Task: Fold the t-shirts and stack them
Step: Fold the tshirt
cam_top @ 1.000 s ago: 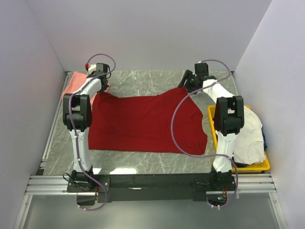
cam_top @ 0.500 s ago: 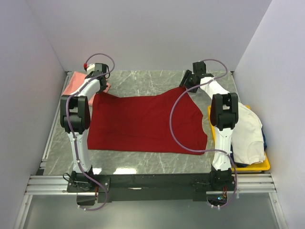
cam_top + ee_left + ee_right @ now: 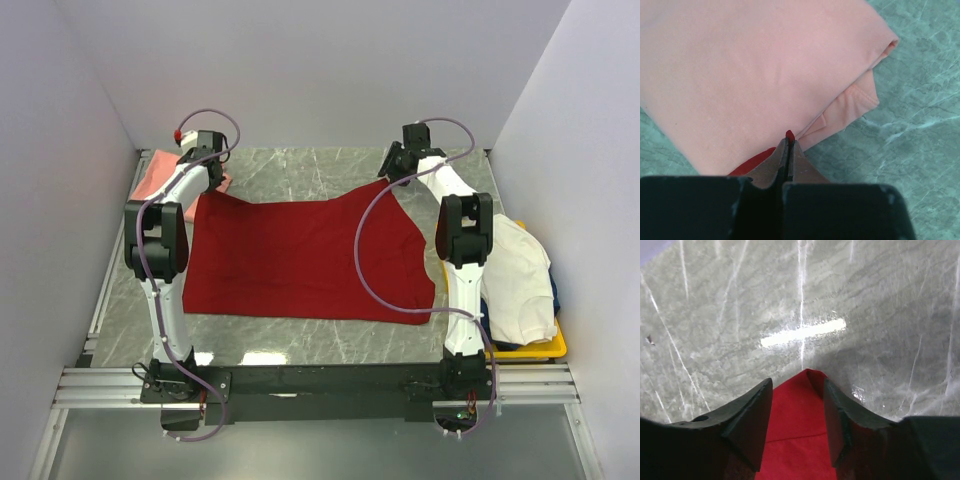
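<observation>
At the far left of the desk [image 3: 300, 175] lay the folded salmon pink t-shirt [image 3: 152, 172]. Over its near edge, the left end effector [image 3: 788, 142] was clenched on a corner of the deep red t-shirt [image 3: 300, 255], which lay spread across the middle. At that shirt's far right corner the right end effector [image 3: 797, 385] was closing, jaws apart on either side of the cloth. The cream white t-shirt [image 3: 520, 280] was heaped on the yellow tray [image 3: 545, 348] at the right.

We see the L gripper [image 3: 788, 146] w/ jaws pressed together on a corner of the deep red t-shirt [image 3: 751, 166]. The folded salmon pink t-shirt [image 3: 750, 75] lies just beyond it, on the marble table [image 3: 910, 125].
</observation>
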